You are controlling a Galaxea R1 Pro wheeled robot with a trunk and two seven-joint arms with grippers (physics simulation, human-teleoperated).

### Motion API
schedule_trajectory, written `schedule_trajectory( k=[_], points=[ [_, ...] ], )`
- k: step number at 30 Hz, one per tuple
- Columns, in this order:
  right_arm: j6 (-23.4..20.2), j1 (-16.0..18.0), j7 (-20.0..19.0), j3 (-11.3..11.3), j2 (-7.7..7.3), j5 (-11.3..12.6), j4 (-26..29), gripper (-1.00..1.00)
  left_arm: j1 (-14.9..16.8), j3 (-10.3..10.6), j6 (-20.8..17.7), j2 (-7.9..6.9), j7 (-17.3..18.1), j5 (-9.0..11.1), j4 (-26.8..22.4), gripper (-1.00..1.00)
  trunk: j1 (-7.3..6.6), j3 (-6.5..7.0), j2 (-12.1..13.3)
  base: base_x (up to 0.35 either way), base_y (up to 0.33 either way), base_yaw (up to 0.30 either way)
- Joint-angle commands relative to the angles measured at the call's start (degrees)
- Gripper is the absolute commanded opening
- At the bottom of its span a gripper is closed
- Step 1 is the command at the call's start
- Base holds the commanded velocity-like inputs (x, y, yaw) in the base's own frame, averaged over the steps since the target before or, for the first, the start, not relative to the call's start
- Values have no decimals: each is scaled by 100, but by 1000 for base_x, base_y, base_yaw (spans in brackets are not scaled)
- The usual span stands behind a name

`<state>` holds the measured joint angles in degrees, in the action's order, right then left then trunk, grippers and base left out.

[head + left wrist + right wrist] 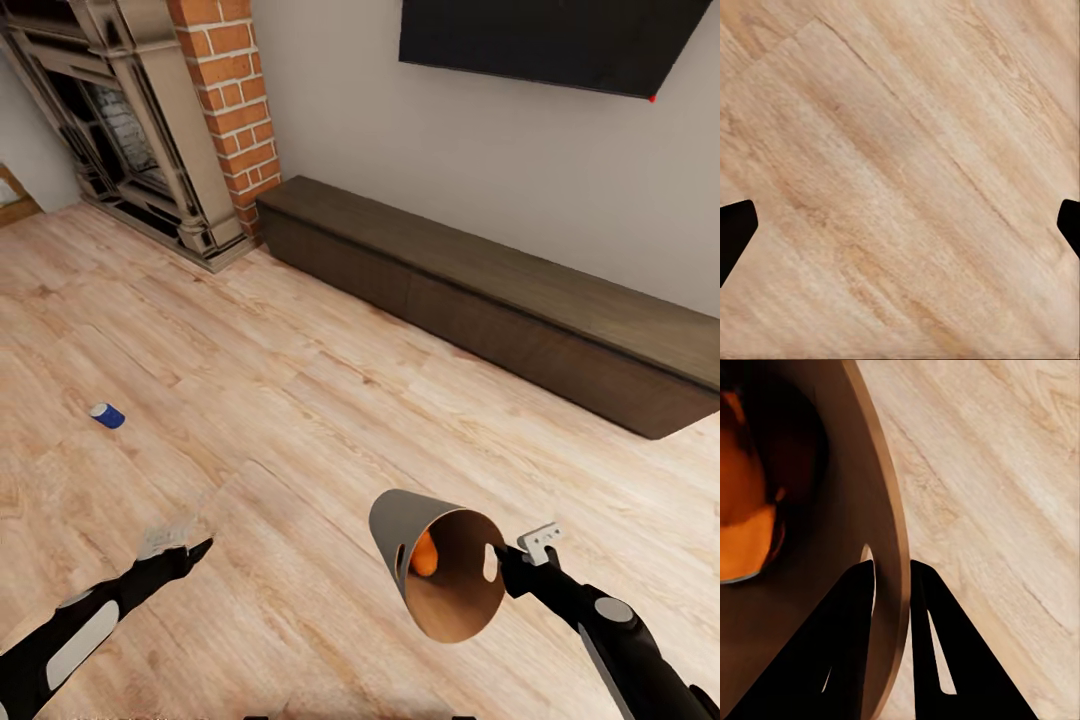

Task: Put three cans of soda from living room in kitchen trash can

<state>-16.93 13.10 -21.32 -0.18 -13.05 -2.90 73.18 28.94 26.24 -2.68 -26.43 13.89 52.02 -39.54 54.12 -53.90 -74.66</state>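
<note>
blue can (pixel 108 415) on floor (pixel 300 400), near fireplace (pixel 120 130)

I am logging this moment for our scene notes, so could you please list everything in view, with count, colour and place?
Trash can: one, grey-beige outside, copper-brown inside, tilted, held at its rim.
Orange soda can: one, inside the trash can.
Blue soda can: one, standing on the floor, left.
Fireplace: one, grey-beige, ornate, far left.
Brick chimney: one, red.
Low cabinet: one, dark brown, along the wall.
Screen: one, black, wall-mounted.
Floor: light wood planks.
Left gripper: black, open, empty.
Right gripper: black, clamping the rim.
</note>
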Motion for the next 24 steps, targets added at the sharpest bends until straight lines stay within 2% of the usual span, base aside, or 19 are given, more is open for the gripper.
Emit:
schedule_trajectory(
  k=[1,4,5,7,13,16,18,24],
  points=[
    [10,-12,-46,2,-11,89,-10,-100,-55,-2,5,-44,137,1,19,100,0,8,0,0,0,167],
    [29,-23,-47,-2,-20,93,-25,-100,-102,-2,11,-92,283,1,40,100,0,31,0,0,0,167],
    [100,-32,-48,-83,-31,96,-62,-100,-139,-4,19,-147,505,6,55,100,0,39,0,0,0,167],
    [161,-33,-67,-257,-29,96,-111,-100,-149,-5,20,-171,648,8,62,100,0,54,0,0,0,167],
    [237,-35,-209,-478,-23,96,-226,-100,-159,2,22,-187,899,10,68,100,0,100,0,0,0,167],
    [255,-35,-223,-501,-19,97,-246,-100,-160,3,29,-187,954,10,69,100,0,123,0,0,0,162],
    [505,-35,-224,-512,-4,97,-374,-100,-160,8,156,-181,983,10,69,100,0,138,0,0,0,158],
    [819,-35,-207,-517,27,97,-636,-100,-160,12,313,-156,991,10,69,100,0,185,0,0,0,153]
  ],
)
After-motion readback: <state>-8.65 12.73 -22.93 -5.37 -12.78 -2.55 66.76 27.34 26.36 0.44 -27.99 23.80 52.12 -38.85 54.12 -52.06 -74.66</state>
